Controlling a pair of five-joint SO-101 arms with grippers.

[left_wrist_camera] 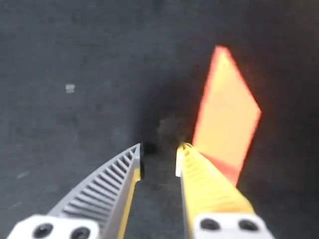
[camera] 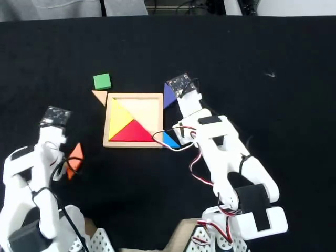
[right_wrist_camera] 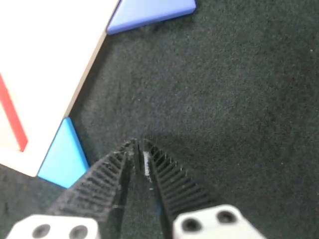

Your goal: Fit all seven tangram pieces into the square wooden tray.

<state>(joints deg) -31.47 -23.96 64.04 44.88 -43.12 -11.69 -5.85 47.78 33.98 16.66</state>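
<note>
The square wooden tray (camera: 134, 96) lies mid-table with a yellow triangle (camera: 119, 115) and a red triangle (camera: 132, 132) inside. A dark blue triangle (camera: 169, 95) touches its right rim, and a light blue triangle (camera: 170, 139) lies at its near right corner. A green square (camera: 102, 81) and a small peach triangle (camera: 99, 96) lie off its far left corner. My left gripper (left_wrist_camera: 160, 151) is open low over the cloth, its yellow finger beside the orange parallelogram (left_wrist_camera: 227, 112). My right gripper (right_wrist_camera: 136, 147) is shut and empty, just right of the tray (right_wrist_camera: 55, 45), near the light blue triangle (right_wrist_camera: 62, 157).
Black cloth covers the table. The orange parallelogram (camera: 75, 158) lies far left of the tray beside the left arm. The right arm's white body (camera: 220, 152) stretches from the near edge toward the tray's right side. The dark blue triangle (right_wrist_camera: 149, 10) lies beyond the right gripper.
</note>
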